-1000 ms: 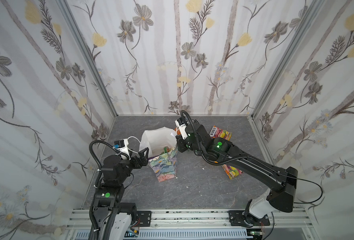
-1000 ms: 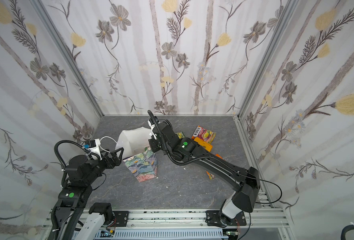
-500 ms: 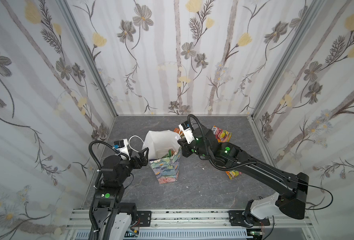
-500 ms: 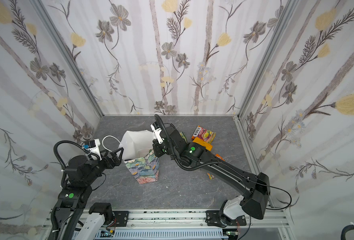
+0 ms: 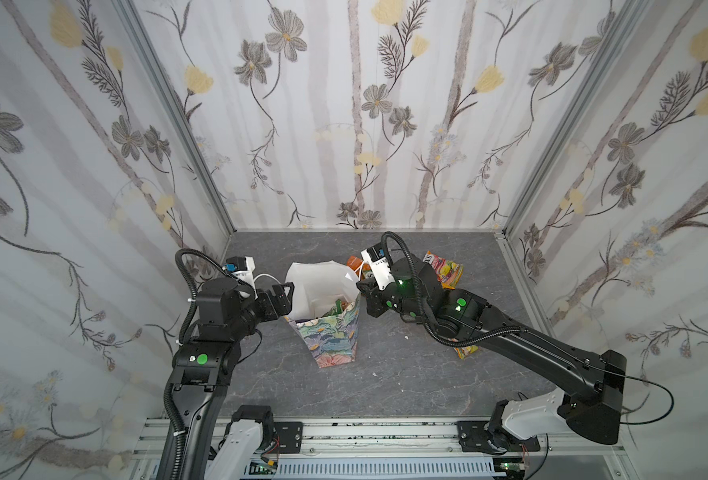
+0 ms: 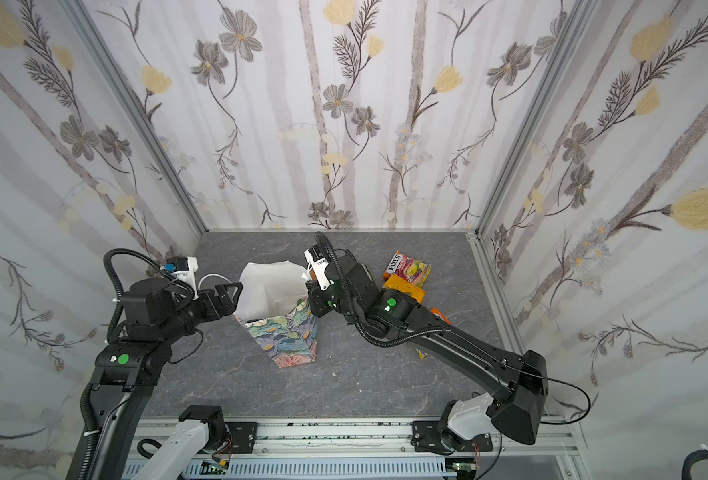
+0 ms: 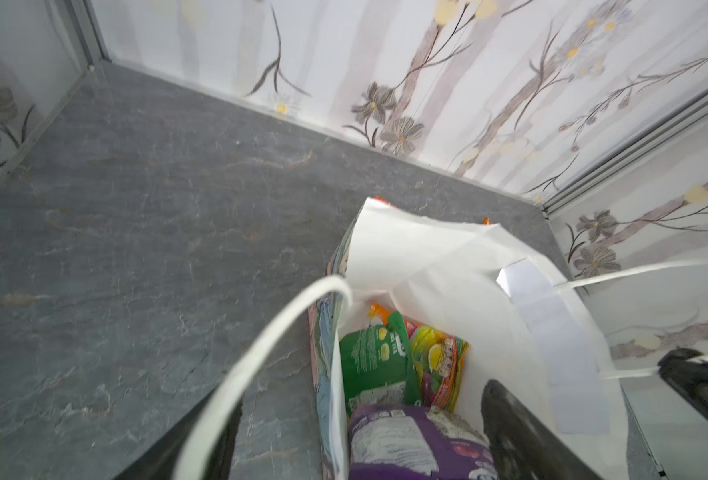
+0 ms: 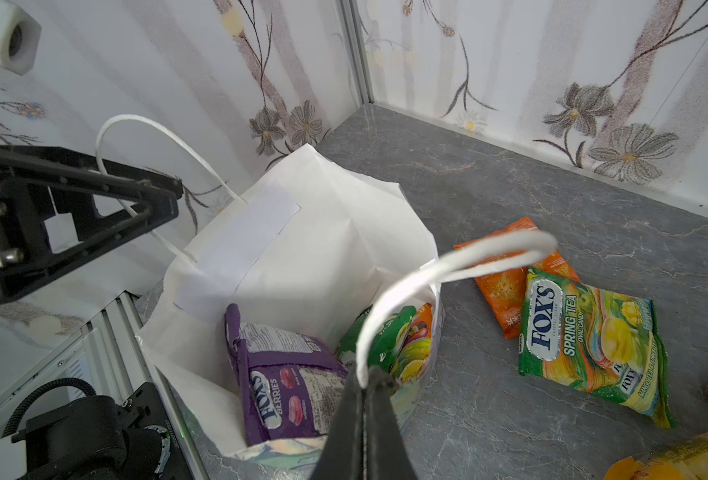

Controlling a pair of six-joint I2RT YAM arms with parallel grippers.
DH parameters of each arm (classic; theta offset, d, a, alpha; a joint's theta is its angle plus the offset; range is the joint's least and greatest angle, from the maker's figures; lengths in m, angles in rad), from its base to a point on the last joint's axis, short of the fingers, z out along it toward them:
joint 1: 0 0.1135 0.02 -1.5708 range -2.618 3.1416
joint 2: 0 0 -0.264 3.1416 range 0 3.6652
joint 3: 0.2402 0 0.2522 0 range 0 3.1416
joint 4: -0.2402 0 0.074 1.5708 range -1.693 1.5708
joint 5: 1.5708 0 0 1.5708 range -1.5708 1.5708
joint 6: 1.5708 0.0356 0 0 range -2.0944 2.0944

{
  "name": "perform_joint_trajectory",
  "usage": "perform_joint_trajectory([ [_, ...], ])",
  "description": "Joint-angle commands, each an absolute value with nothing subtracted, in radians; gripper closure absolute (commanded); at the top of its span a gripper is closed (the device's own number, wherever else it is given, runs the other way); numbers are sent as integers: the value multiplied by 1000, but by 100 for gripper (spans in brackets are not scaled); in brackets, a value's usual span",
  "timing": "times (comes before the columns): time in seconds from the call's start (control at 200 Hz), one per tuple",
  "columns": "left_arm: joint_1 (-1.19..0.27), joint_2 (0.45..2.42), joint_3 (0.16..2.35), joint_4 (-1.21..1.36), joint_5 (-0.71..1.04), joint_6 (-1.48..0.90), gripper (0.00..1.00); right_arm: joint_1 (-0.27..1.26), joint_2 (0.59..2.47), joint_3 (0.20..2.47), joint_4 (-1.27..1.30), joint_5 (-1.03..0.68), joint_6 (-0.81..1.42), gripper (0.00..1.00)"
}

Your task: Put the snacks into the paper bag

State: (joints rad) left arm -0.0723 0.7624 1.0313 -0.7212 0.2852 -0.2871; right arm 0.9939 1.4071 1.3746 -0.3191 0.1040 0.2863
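The paper bag stands open mid-table, floral outside, white inside. Inside lie snacks: a purple FOX'S packet and a green packet. My right gripper is shut on the bag's white cord handle at the right rim. My left gripper is open around the bag's left cord handle, both fingers outside the bag. More snacks lie outside: a Spring Tea packet and an orange packet.
Behind my right arm sit a FOX'S packet and a flat orange box. Another packet pokes out from under the right forearm. Floral walls close in the table on three sides.
My right arm has moved only a little while holding the handle, and the bag has shifted slightly right with it. The left arm has stayed at the bag's left rim.
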Motion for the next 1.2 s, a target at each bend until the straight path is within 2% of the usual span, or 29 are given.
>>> perform_joint_trajectory([
  [0.0, -73, 770, 1052, -858, 287, -270, 11, 997, 1401, 1369, -269, 126, 280, 100],
  [0.105, -73, 772, 1037, -879, 320, -279, 14, 999, 1396, 1357, -262, 129, 275, 100],
  [0.255, -79, 787, 979, -832, 431, -299, 28, 999, 1386, 1336, -244, 130, 269, 100],
  [0.46, -96, 820, 962, -785, 408, -307, 41, 1000, 1355, 1302, -226, 123, 276, 100],
  [0.729, -118, 879, 944, -735, 376, -310, 76, 1027, 1346, 1288, -207, 109, 275, 100],
  [0.824, -121, 882, 946, -728, 360, -304, 84, 1041, 1353, 1292, -207, 115, 268, 100],
  [0.919, -123, 885, 962, -719, 346, -298, 100, 1043, 1363, 1292, -194, 117, 262, 100],
  [1.194, -123, 929, 1043, -674, 362, -287, 100, 1041, 1432, 1411, -245, 169, 196, 100],
])
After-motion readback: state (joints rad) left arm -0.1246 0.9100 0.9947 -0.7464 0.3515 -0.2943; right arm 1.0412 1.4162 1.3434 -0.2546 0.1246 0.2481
